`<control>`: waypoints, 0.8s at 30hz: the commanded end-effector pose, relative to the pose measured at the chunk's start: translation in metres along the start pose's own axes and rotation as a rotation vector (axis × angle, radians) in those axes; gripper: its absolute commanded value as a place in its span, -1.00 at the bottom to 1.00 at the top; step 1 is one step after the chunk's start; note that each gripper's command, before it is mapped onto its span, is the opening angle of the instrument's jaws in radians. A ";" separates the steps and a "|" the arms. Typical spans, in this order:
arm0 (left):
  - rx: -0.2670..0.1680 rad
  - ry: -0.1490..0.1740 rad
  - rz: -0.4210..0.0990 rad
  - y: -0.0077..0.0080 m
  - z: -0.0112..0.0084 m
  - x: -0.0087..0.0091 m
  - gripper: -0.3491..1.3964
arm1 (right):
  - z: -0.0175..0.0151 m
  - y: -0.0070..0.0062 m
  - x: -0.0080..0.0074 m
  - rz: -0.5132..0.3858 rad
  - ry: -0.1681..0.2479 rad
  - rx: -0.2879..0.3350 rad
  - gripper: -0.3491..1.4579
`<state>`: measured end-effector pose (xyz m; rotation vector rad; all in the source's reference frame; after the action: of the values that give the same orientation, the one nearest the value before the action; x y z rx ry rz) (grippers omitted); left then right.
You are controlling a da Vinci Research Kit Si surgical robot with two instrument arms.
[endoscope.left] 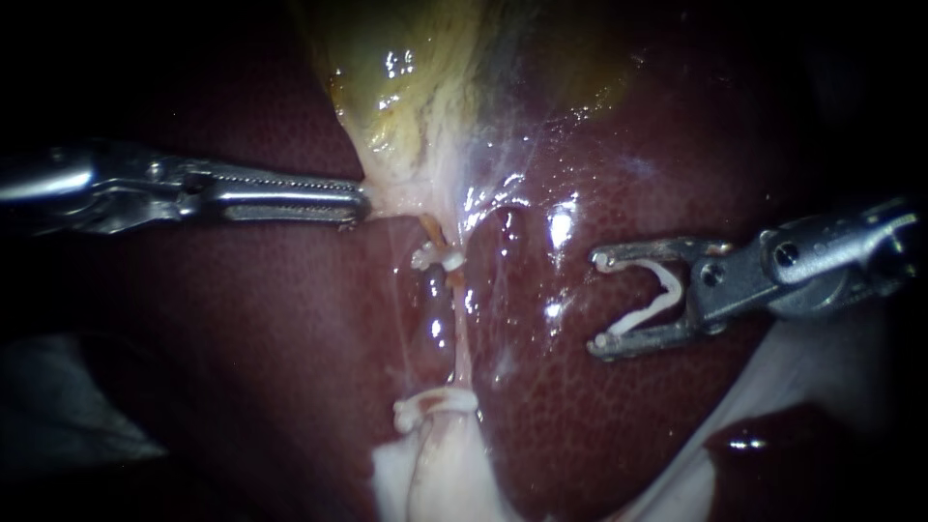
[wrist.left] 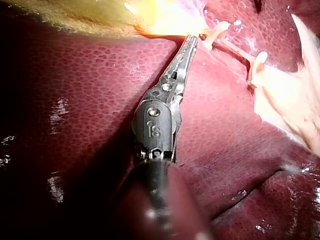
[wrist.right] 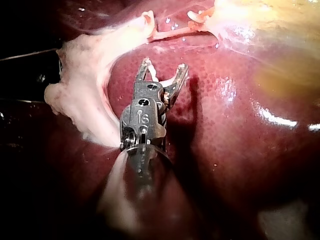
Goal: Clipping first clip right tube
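Steel at both sides of the field. Enters from the right edge, shaft tilted slightly up toward that edge: right instrument, pincer spread wide yet holding a white loaded clip from both sides, the clip's two legs lying along the inner faces. Hangs over the dark red liver, tips aimed at a thin tube but well apart from it. Cannot tell whether contact is made with the liver.

Thin tube stretched from the yellow-green gallbladder down to pale fatty tissue, still unclipped, beside a cut tube's stumps carrying an upper clip and a lower clip. Cannot tell whether it is the right tube.

Lies almost level from the left edge: left instrument, pincer pressed together, pinching the gallbladder's pale lower edge just above the upper clip.
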<state>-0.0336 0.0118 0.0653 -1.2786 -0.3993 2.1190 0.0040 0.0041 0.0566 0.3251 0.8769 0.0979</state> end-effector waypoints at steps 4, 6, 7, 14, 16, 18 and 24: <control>-0.016 -0.002 -0.010 -0.0001 -0.0019 0.0017 -1.00 | 0.0000 0.0000 0.0000 0.000 0.000 0.000 -0.06; -0.009 0.015 -0.019 -0.0001 -0.0035 0.0030 -1.00 | 0.0001 0.0000 0.0000 0.000 0.001 0.003 -0.06; -0.006 0.020 -0.028 0.0000 -0.0042 0.0036 -1.00 | 0.0000 0.0000 0.0000 0.000 0.001 0.003 -0.06; 0.003 0.043 -0.028 0.0005 -0.0063 0.0050 -1.00 | 0.0005 0.0000 0.0003 0.002 0.021 0.016 -0.06; 0.005 0.043 -0.027 0.0005 -0.0060 0.0048 -1.00 | 0.0011 0.0000 0.0005 0.002 0.050 0.038 -0.06; 0.005 0.043 -0.027 0.0005 -0.0060 0.0048 -1.00 | 0.0018 -0.0001 0.0008 0.000 0.094 0.078 -0.06; 0.005 0.043 -0.027 0.0005 -0.0060 0.0048 -1.00 | 0.0052 -0.0002 0.0015 0.085 0.153 0.099 -0.06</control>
<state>-0.0302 0.0142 0.0588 -1.3073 -0.3899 2.0649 0.0093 0.0030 0.0588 0.4608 1.0266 0.1759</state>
